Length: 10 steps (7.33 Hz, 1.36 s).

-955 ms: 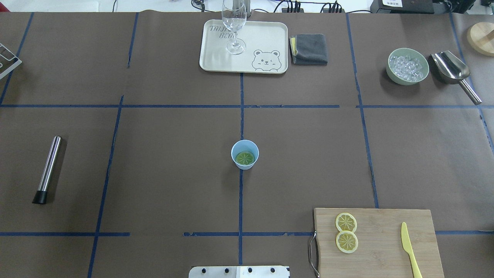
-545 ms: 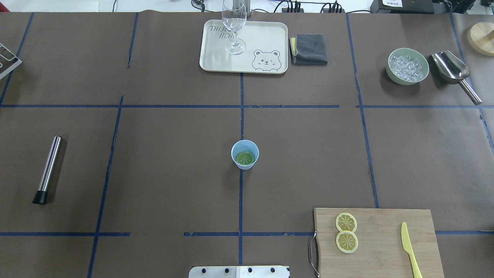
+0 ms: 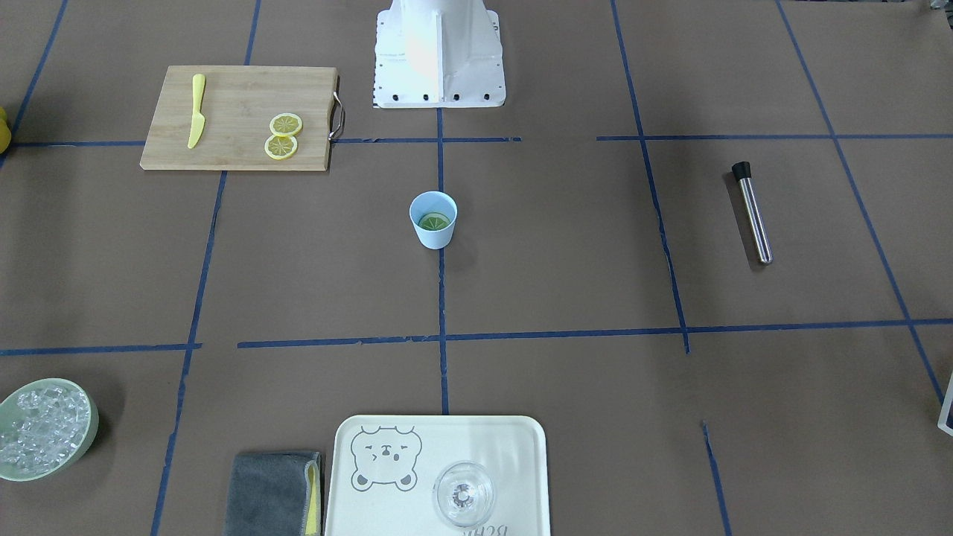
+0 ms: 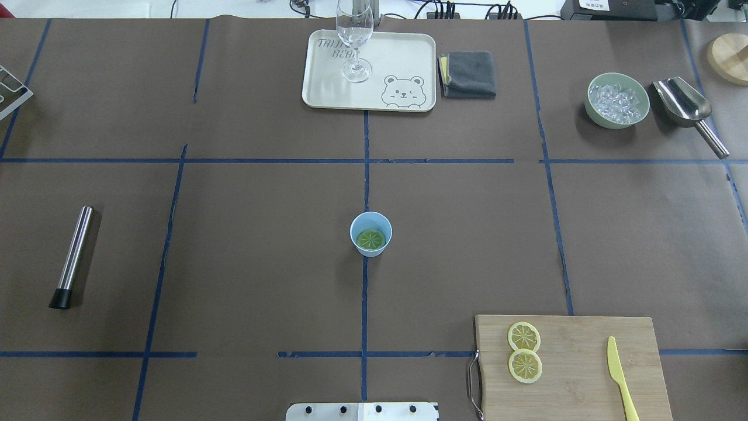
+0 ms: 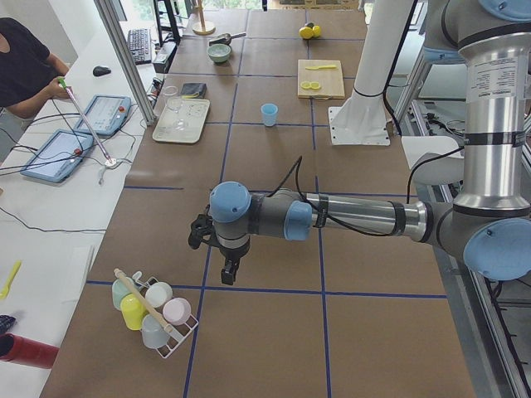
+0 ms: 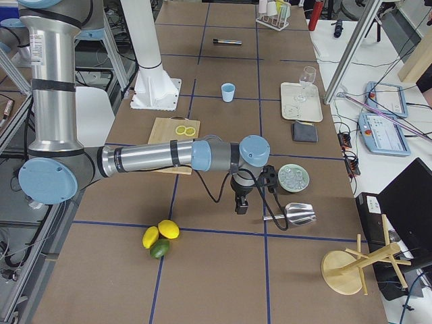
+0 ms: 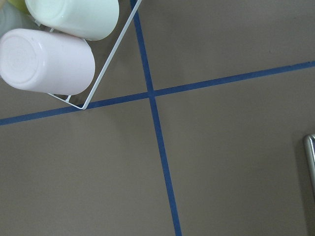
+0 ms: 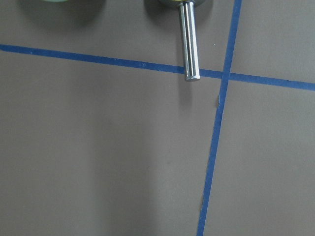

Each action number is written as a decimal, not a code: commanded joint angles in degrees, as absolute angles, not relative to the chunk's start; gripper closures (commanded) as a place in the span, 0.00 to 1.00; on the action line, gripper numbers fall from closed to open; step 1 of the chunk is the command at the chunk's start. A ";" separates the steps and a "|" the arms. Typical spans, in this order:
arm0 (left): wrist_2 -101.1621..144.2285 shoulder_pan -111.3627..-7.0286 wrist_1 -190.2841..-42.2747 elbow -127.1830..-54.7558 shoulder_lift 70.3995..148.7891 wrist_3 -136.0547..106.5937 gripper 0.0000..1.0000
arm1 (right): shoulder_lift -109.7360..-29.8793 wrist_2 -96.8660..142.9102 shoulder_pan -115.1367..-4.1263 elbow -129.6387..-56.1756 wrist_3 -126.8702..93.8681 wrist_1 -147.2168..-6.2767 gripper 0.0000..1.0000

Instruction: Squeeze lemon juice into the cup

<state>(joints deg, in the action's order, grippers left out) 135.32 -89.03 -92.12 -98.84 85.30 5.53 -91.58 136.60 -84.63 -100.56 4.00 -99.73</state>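
The light blue cup (image 4: 353,231) stands at the table's centre, also in the front view (image 3: 434,237). A greenish-yellow round slice (image 4: 371,238) lies flat inside it. Two yellow lemon slices (image 4: 523,337) (image 4: 525,366) lie side by side on the wooden cutting board (image 4: 584,374). My left gripper (image 5: 228,269) hangs over the table near a cup rack, far from the cup. My right gripper (image 6: 241,206) hangs near the metal scoop. Both show only in the side views, so I cannot tell whether they are open or shut.
A yellow knife (image 4: 619,374) lies on the board. A tray (image 4: 327,88) with a clear glass (image 4: 355,41), a grey cloth (image 4: 469,73), a green bowl of ice (image 4: 617,100), a scoop (image 4: 686,108) and a steel muddler (image 4: 73,256) lie around.
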 commanded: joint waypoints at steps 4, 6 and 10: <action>134.91 -88.86 -92.30 -97.91 86.39 5.63 0.00 | -91.32 136.67 -83.67 -100.02 2.99 -99.49 0.00; 135.00 -88.68 -92.81 -96.78 87.10 5.80 0.00 | -91.84 136.67 -83.67 -99.41 3.16 -99.58 0.00; 134.91 -88.77 -92.02 -96.41 87.19 5.71 0.00 | -92.02 136.67 -83.67 -96.69 3.16 -99.49 0.00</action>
